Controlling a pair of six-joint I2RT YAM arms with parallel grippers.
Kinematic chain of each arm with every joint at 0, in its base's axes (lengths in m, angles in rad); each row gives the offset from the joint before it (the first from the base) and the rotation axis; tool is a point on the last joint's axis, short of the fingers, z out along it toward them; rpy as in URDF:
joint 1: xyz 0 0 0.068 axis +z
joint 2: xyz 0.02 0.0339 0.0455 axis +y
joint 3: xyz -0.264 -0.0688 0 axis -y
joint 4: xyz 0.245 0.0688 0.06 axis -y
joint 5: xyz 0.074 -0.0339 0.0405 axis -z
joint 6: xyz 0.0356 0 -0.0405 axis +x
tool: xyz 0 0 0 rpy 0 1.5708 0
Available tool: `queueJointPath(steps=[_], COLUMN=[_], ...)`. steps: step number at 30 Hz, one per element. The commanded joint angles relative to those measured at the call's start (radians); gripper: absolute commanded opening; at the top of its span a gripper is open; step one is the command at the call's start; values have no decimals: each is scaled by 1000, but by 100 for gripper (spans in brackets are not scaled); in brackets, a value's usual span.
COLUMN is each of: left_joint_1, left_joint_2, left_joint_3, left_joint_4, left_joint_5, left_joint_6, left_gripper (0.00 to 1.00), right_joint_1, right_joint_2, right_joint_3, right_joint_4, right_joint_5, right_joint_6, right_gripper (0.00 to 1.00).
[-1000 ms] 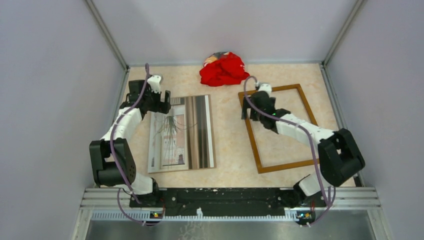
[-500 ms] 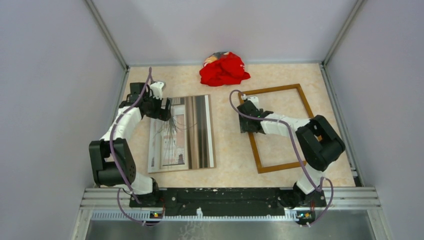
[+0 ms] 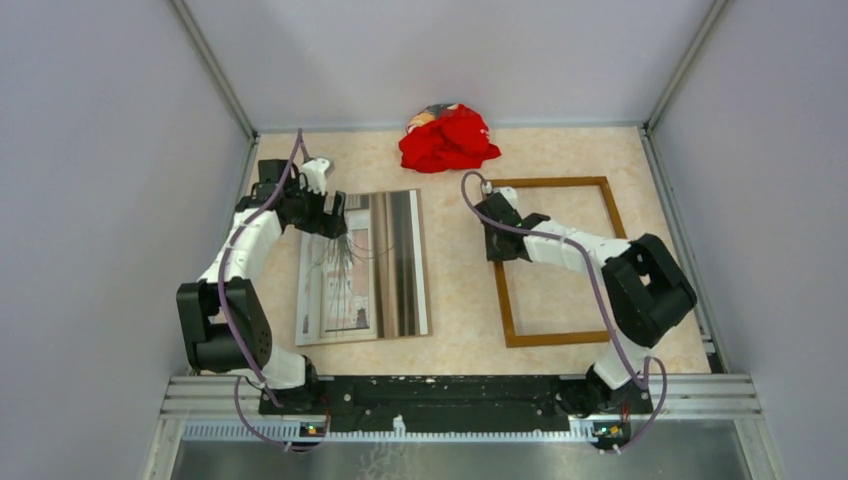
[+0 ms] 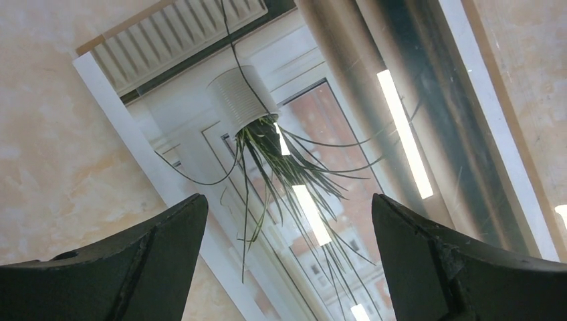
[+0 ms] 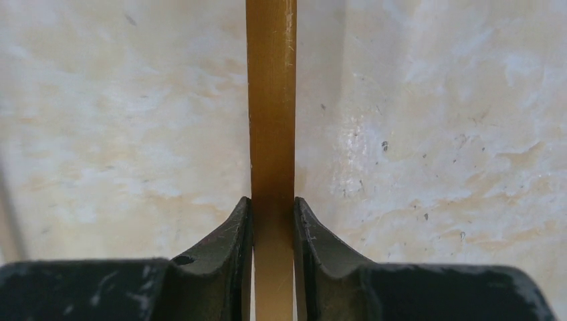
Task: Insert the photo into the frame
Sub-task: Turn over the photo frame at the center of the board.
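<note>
Nearest you, the photo (image 3: 365, 265) lies face up on the counter (image 3: 462, 300), left of the frame (image 3: 560, 338). Bare counter shows between them, and both long axes run near to far, roughly parallel. Farther up, your right hand (image 5: 273, 207) is clenched on the frame's left strip, the side facing the photo. Your left hand (image 3: 335, 215) hovers released over the photo's far-left part, above the printed plant. It is the nearer arm, and the print must go rightward. A red cloth (image 3: 448, 138) sits farthest.
</note>
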Motion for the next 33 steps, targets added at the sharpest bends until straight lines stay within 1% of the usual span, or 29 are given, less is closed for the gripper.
queueJointPath(steps=[1,5,9,12,17,21,24,29,33], left_joint_1=[-38,-102,-148,-188,-226,-240,-249,-255,-255], left_joint_2=[-39,-50,-69,-82,-111,-142,-158,-160,-149], left_joint_3=[50,71,97,118,141,143,141,135,130], left_joint_4=[-18,-25,-35,-43,-50,-50,-42,-35,-31], left_joint_5=[38,30,63,53,67,84,83,69,52], left_joint_6=[6,6,-4,-5,-25,-33,-37,-44,-43], left_gripper=[99,99,99,99,99,99,99,99,99], right_joint_1=[5,6,6,6,5,-1,-19,-57,-108], right_joint_2=[-169,-227,-289,-328,-366,-373,-379,-388,-397], right_joint_3=[166,297,378,414,416,373,293,198,86], right_joint_4=[-108,-175,-167,-111,22,149,335,536,688], right_joint_5=[-93,-222,-360,-466,-594,-692,-773,-832,-876], right_joint_6=[46,107,196,292,457,587,721,884,1010], right_gripper=[0,0,0,0,0,0,0,0,0])
